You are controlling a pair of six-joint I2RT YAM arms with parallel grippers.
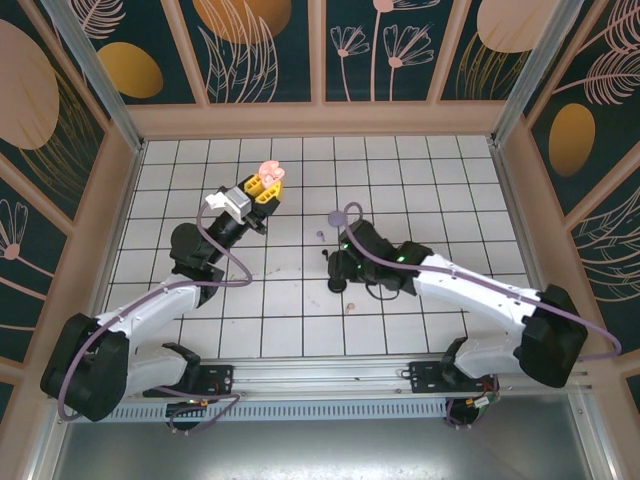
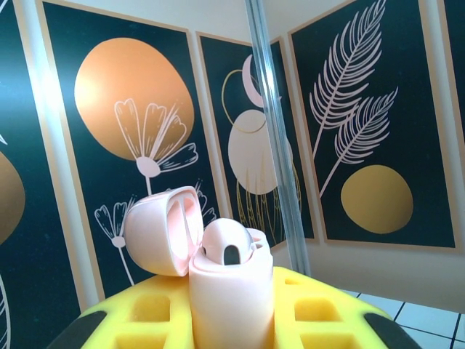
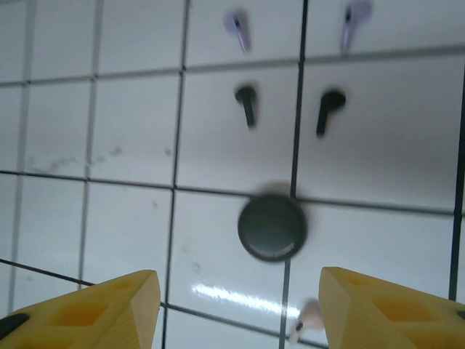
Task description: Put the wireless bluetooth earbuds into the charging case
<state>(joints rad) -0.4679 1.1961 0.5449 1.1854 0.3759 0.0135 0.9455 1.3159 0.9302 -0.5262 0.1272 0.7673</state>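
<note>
In the left wrist view my left gripper (image 2: pixel 231 309) is shut on the pale pink charging case (image 2: pixel 231 291), its lid (image 2: pixel 156 229) flipped open to the left. One pink earbud (image 2: pixel 229 246) sits in the case. From above, that case (image 1: pixel 266 180) is held over the back of the floor. My right gripper (image 3: pixel 240 320) is open above the tiles, with a loose pink earbud (image 3: pixel 305 321) beside its right finger. Beyond lie two black earbuds (image 3: pixel 247 103) (image 3: pixel 330 107) and two lilac earbuds (image 3: pixel 238 29) (image 3: pixel 352 16). The right gripper (image 1: pixel 338 270) hovers mid-floor.
A black round disc (image 3: pixel 272 227) lies between the right gripper and the black earbuds. A lilac disc (image 1: pixel 338 216) sits on the tiles behind the right arm. Patterned walls and a metal post (image 2: pixel 280 138) enclose the white tiled floor (image 1: pixel 440 190).
</note>
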